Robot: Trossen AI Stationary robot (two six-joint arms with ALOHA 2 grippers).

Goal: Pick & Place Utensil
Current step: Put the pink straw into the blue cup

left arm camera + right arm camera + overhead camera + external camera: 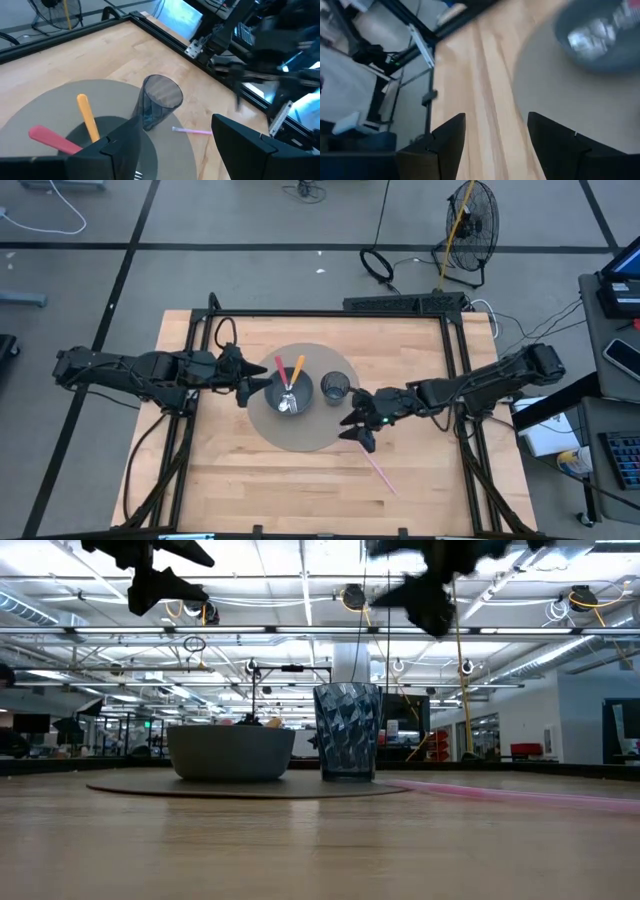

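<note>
A grey bowl (290, 394) stands on a round grey mat (300, 435). It holds a red-handled utensil (50, 139) and an orange-handled one (87, 118), whose handles lean on the rim. A dark glass cup (335, 387) stands upright beside the bowl on the mat. A pink utensil (380, 472) lies flat on the wood to the near right of the mat. My right gripper (353, 424) hangs open above the mat's right edge, just beyond the pink utensil's far end, with only table between its fingers (496, 117). My left gripper (262, 383) hovers open at the bowl's left.
A black frame (330, 313) runs along the table's far, left and right sides. Bare wood (260, 485) lies between the mat and the near edge. In the low view both grippers hang high above the bowl (230, 752) and cup (347, 730).
</note>
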